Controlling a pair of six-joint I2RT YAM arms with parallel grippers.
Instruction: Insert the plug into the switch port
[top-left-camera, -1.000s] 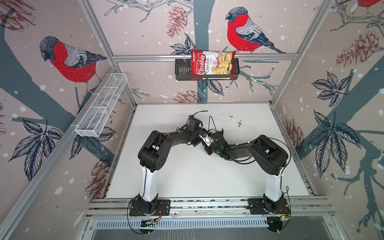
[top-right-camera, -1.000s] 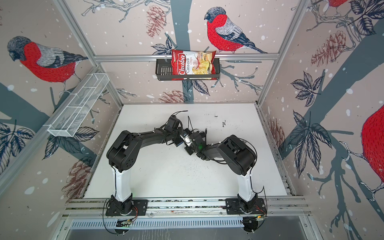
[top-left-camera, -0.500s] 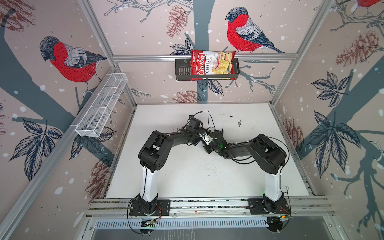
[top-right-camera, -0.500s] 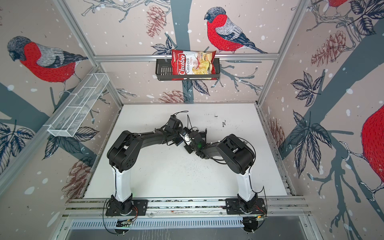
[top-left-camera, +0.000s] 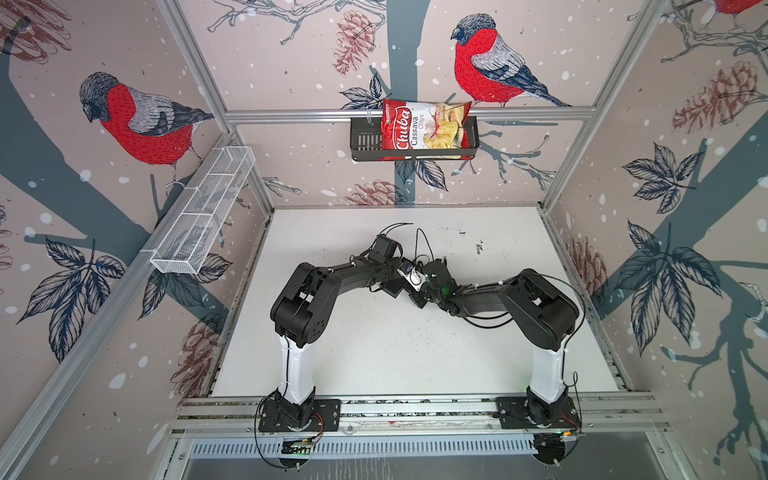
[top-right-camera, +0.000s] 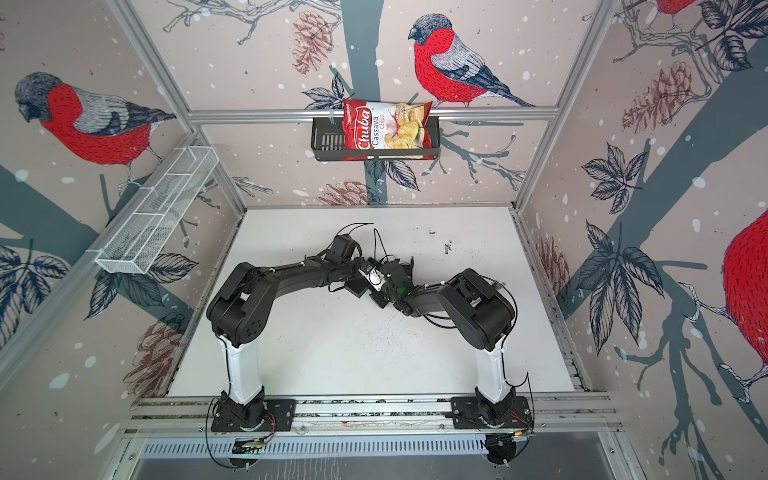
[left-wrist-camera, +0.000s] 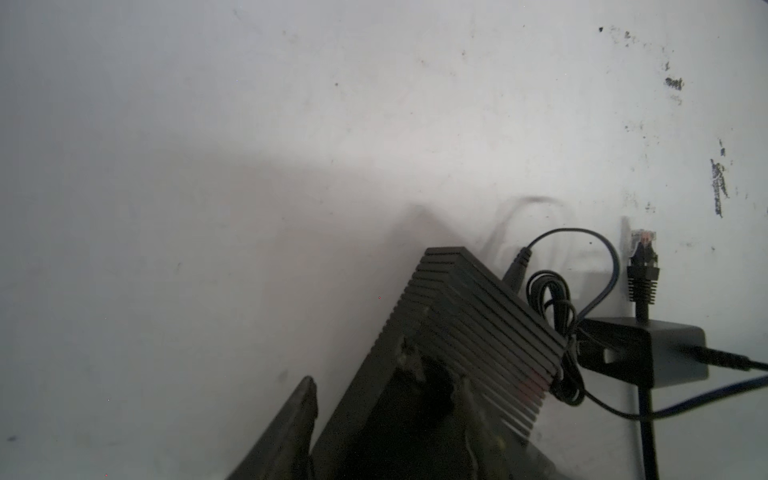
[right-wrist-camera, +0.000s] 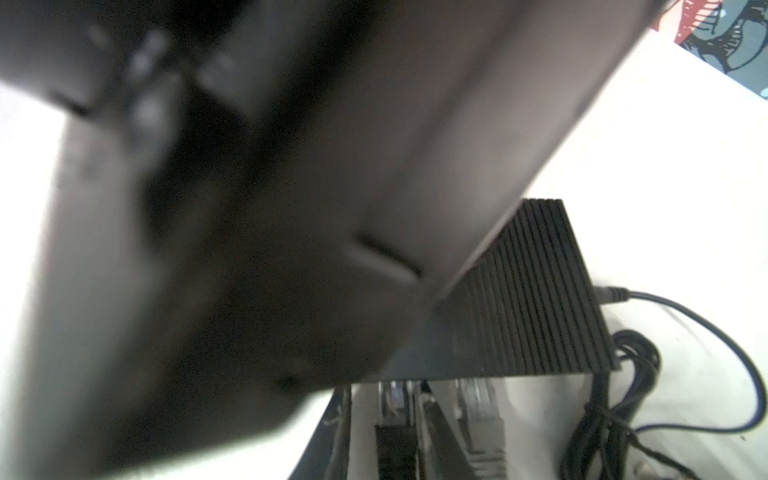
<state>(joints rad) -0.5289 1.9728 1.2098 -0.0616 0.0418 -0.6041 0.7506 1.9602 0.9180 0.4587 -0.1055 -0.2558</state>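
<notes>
The switch (left-wrist-camera: 478, 324), a ribbed flat black box, lies tilted between the fingers of my left gripper (left-wrist-camera: 386, 386). A thin strip of table shows between one finger (left-wrist-camera: 299, 415) and the switch's side. In the right wrist view the plug (right-wrist-camera: 395, 444), with a black boot and a clear head, points into the port face of the switch (right-wrist-camera: 536, 299). My right gripper (right-wrist-camera: 386, 399) stands open around the plug, with a gap on one side. In both top views the two grippers meet mid-table (top-left-camera: 409, 286) (top-right-camera: 374, 282), and their bodies hide the switch and plug.
A black adapter block (left-wrist-camera: 648, 353) and coiled thin cord (left-wrist-camera: 548, 299) lie beside the switch. Another cable end with a clear connector (left-wrist-camera: 643, 266) rests just beyond. The left arm's blurred body (right-wrist-camera: 249, 208) fills most of the right wrist view. A chips bag (top-left-camera: 424, 129) sits in a back-wall basket.
The right gripper's jaws have come apart around the plug. Both arms stay almost where they were, meeting at mid-table.
</notes>
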